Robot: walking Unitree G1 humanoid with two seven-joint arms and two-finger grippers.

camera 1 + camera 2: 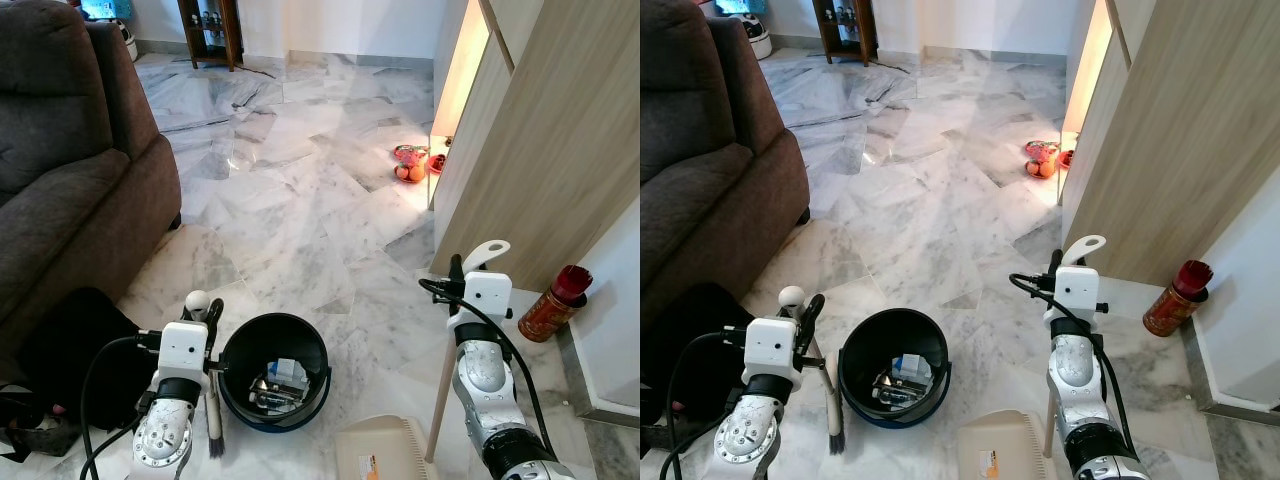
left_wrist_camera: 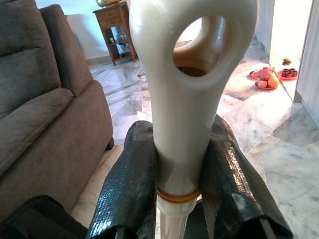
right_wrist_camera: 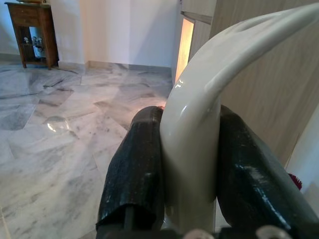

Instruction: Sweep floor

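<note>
Marble floor [image 1: 300, 220], black bin [image 1: 274, 370] between tools.
Left gripper [image 2: 182, 174] clamps brush handle [image 2: 184, 99], right gripper [image 3: 189, 184] clamps dustpan handle [image 3: 199, 124]; sweeping seems about to begin, calling for lowering the brush.

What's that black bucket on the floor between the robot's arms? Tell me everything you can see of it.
The black bucket is round, open-topped, plastic-looking, with a bluish handle folded down along its front rim. It stands upright on the marble floor, between the brush held in the left gripper and the cream dustpan. Inside lie scraps of litter, some white. Nothing grips it.

text: none legible | dustpan [image 1: 385, 450] sticker: too small to read
</note>
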